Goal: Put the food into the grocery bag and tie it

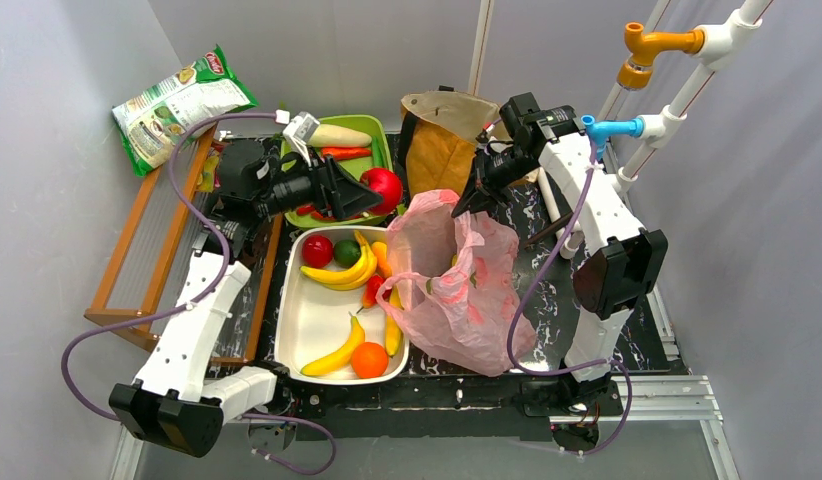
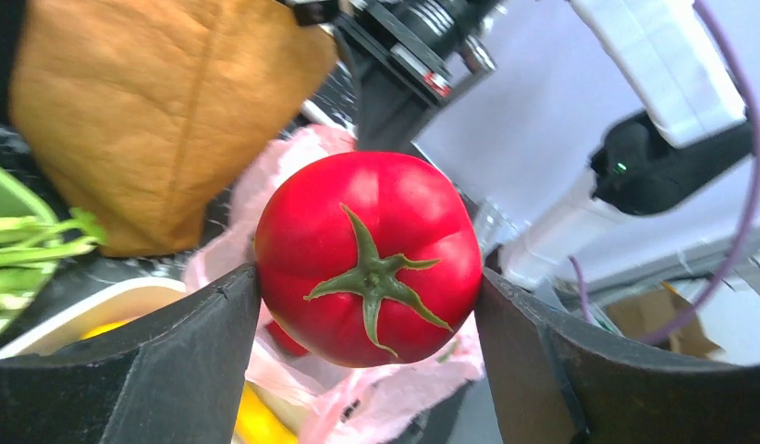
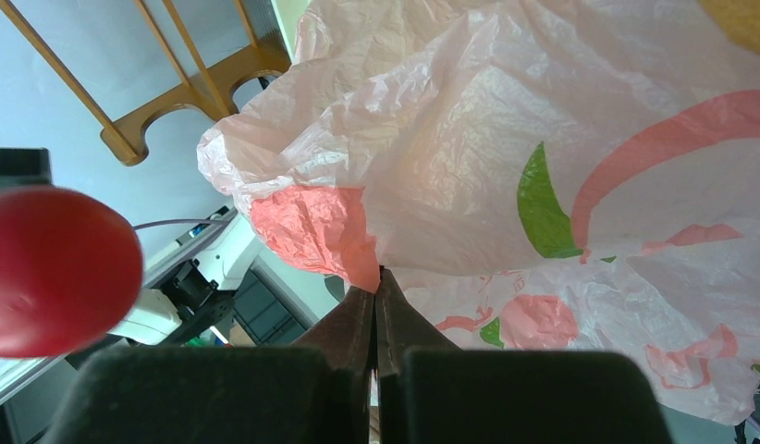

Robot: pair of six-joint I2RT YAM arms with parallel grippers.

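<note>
My left gripper (image 1: 375, 196) is shut on a red tomato (image 1: 384, 186) with a green stalk, a piece of the food, held in the air just left of the grocery bag's mouth. In the left wrist view the tomato (image 2: 367, 250) fills the gap between the black fingers (image 2: 201, 351). The pink printed grocery bag (image 1: 465, 295) stands open on the table. My right gripper (image 1: 457, 207) is shut on its upper rim and holds it up; the pinch shows in the right wrist view (image 3: 377, 280). More food lies in the white tray (image 1: 292, 335): bananas (image 1: 339, 272), a red piece (image 1: 318, 250), an orange (image 1: 369, 360).
A stiff brown paper bag (image 1: 439, 145) stands behind the pink bag. A green tray (image 1: 376, 127) with a white radish sits at the back. A crisp packet (image 1: 177, 105) leans in the far left corner above a wooden rack (image 1: 137, 265). White pipes (image 1: 677, 100) rise at the right.
</note>
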